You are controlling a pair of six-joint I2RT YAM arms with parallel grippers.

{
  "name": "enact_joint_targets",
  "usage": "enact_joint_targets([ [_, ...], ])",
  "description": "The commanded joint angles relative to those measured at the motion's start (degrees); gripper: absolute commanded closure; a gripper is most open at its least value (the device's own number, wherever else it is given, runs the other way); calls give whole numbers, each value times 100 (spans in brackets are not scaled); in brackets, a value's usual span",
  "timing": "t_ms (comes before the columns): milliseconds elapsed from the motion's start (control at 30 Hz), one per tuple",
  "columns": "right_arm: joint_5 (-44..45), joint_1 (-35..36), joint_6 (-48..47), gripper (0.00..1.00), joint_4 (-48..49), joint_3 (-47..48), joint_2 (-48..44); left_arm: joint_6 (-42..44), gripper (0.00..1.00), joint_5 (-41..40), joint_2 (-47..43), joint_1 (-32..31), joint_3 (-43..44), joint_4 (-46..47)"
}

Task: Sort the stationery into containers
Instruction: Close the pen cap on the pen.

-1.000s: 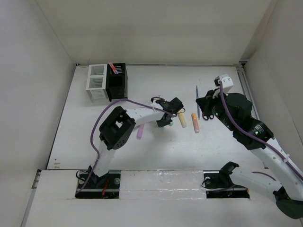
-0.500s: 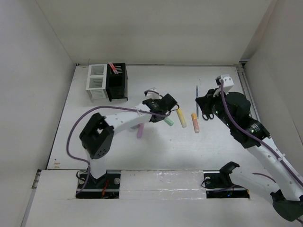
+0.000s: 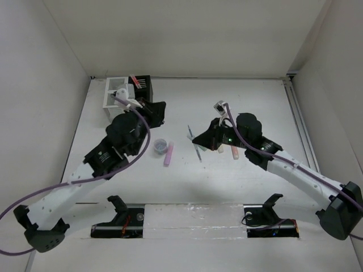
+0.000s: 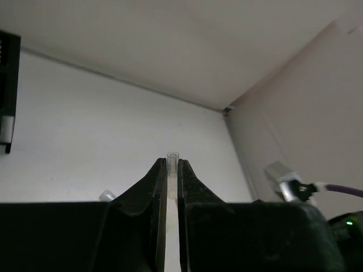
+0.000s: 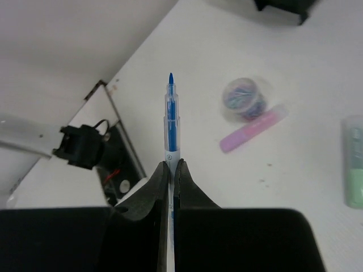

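Two boxes [image 3: 115, 95], one white and one black, stand upper left at the counter's [image 3: 255, 96] back edge; the upper right is open. Beside the black box, the left hand [image 4: 170, 170] pinches one pale pen [image 4: 173, 156]. Mid-frame, the right hand [image 5: 171, 167] clamps one blue pen [image 5: 171, 113] near one purple marker [image 5: 252, 129], one round tub [image 5: 245, 100] and one green marker [image 5: 354, 170].

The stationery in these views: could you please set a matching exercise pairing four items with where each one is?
Items: 1 blue pen; 2 clear-capped marker; 3 purple marker; 4 red pen.
Places: A in the black box; B flat on the table; C in the right tool; D in the left tool.
Pairs: 1-C; 2-D; 3-B; 4-A.
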Motion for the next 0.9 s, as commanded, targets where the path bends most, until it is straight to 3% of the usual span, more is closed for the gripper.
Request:
enact_joint_targets([
  [0, -509, 245, 434, 100, 1216, 391, 159, 832, 100, 640, -292, -14, -195, 967],
  [400, -746, 781, 637, 100, 1727, 1217, 985, 1149, 100, 1538, -846, -14, -845, 1661],
  [867, -475, 939, 637, 100, 1797, 1016, 741, 1149, 100, 1081, -908, -14, -1030, 1890],
])
